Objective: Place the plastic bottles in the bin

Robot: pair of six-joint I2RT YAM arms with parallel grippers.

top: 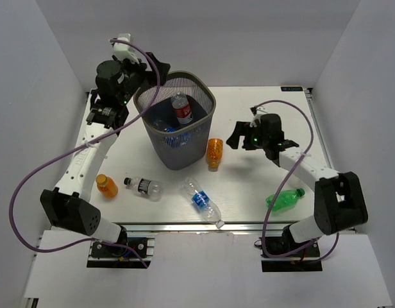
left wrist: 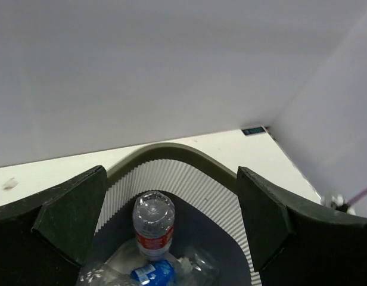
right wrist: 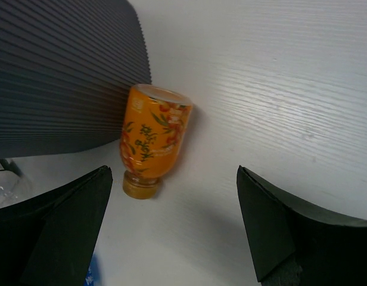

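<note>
My left gripper hung wide open over the bin, red-label bottle and blue-label bottle inside; right gripper gaped empty near the orange bottle.

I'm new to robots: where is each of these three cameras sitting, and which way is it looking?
Top: fixed above and behind the arms, looking down on the table; both whole arms show.
Left wrist: on the left arm, looking down into the bin through the open left pincer.
Right wrist: on the right arm, facing the orange bottle beside the bin, framed by the open right pincer.
Shared: top and left wrist both show the red-label bottle inside the bin.
</note>
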